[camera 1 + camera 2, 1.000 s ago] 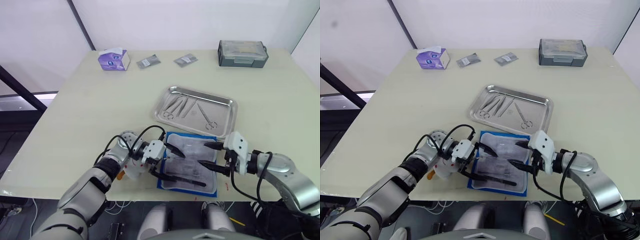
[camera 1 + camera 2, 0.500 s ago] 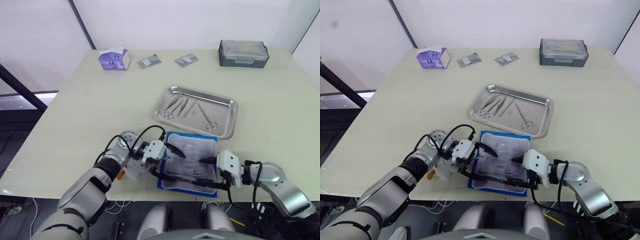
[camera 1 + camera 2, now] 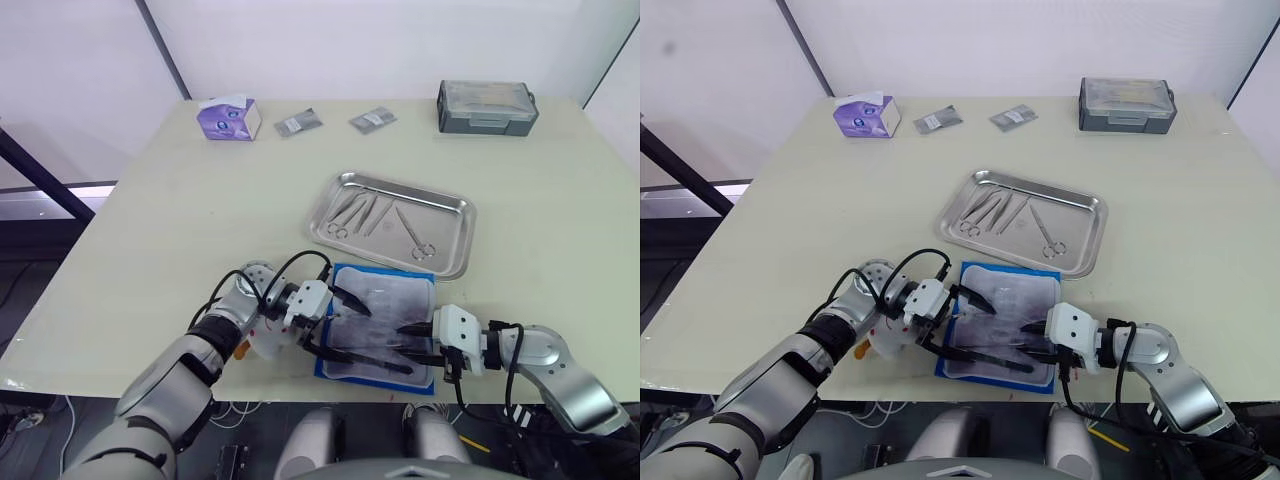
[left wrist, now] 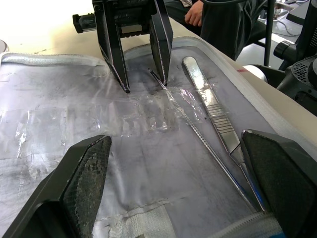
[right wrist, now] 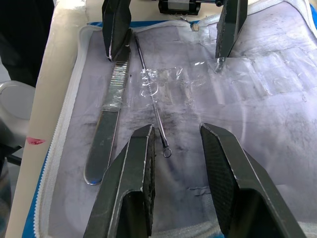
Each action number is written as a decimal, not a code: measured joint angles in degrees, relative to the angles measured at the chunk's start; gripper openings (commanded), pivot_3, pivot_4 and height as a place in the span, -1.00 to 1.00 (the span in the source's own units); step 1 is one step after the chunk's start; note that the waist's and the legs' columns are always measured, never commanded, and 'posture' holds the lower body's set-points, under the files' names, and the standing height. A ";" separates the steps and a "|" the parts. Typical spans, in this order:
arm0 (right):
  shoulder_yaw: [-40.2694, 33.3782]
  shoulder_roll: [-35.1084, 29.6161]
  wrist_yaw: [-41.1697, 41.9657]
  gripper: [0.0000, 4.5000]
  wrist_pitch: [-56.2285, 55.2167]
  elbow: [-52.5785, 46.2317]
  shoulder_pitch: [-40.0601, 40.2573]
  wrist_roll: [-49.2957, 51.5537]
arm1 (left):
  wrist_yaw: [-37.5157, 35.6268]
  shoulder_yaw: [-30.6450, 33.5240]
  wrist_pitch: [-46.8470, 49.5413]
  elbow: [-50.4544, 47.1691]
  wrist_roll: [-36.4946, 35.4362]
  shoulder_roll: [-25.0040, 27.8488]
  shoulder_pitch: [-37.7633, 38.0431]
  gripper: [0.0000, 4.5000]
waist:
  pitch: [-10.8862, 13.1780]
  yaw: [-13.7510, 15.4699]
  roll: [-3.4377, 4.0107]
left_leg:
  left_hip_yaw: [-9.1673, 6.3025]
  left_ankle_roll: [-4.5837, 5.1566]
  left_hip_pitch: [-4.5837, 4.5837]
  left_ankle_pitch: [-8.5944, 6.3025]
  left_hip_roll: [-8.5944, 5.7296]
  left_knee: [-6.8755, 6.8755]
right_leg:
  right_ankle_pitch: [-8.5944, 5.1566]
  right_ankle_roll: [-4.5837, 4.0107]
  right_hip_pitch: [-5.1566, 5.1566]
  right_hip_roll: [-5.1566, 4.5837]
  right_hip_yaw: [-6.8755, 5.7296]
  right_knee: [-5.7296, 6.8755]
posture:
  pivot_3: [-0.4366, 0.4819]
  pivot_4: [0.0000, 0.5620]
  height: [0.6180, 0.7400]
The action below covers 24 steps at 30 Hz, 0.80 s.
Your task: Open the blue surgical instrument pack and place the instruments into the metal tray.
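Note:
The blue surgical instrument pack (image 3: 381, 324) lies open near the table's front edge, its pale lining (image 4: 99, 129) facing up. On the lining rest two instruments: a flat silvery handle (image 4: 213, 115) and a thin probe (image 5: 152, 99). My left gripper (image 3: 352, 335) is wide open over the pack's left half, one finger on each side of both tools. My right gripper (image 5: 176, 128) faces it from the pack's right side, open, with the probe's ringed end between its fingers (image 5: 134, 188). The metal tray (image 3: 455, 232) behind the pack holds scissors (image 3: 417, 240) and several forceps (image 3: 358, 211).
At the table's far edge stand a purple tissue box (image 3: 229, 118), two small grey packets (image 3: 297, 123) (image 3: 371, 119) and a grey lidded box (image 3: 486, 105). The pack sits close to the table's front edge (image 3: 150, 390). Bare tabletop (image 3: 170, 220) spreads to the left.
My right gripper dropped from above the pack's right edge onto the lining, and its fingers have narrowed around the probe's end. The left gripper and the pack have stayed put.

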 measured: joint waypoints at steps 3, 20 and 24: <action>0.08 0.01 0.15 -0.33 -0.87 0.44 0.00 -0.14 | 0.00 0.00 0.00 0.00 0.00 0.00 0.00 1.00 | 0.00 0.00 0.00 | 0.00 0.00 0.00 0.00 0.00 0.00 | 0.00 0.00 0.01 0.00 0.00 0.00 | -0.05 -0.47 0.91; 1.09 1.32 2.81 -0.82 -9.30 5.67 -0.01 -0.25 | 0.02 -0.33 0.00 -0.03 -0.01 0.28 -0.17 1.00 | 0.01 -0.04 -0.02 | -0.01 0.00 0.09 0.00 0.01 -0.01 | 0.00 -0.01 0.06 0.03 0.01 0.01 | -0.05 -0.47 0.91; 1.33 1.69 2.77 -0.99 -9.81 6.21 -0.21 -0.33 | 0.06 -0.62 0.00 -0.02 -0.01 0.33 -0.39 1.00 | 0.01 -0.05 -0.03 | 0.00 0.00 0.10 0.00 0.02 0.00 | 0.00 -0.01 0.06 0.03 0.03 0.02 | -0.05 -0.47 0.91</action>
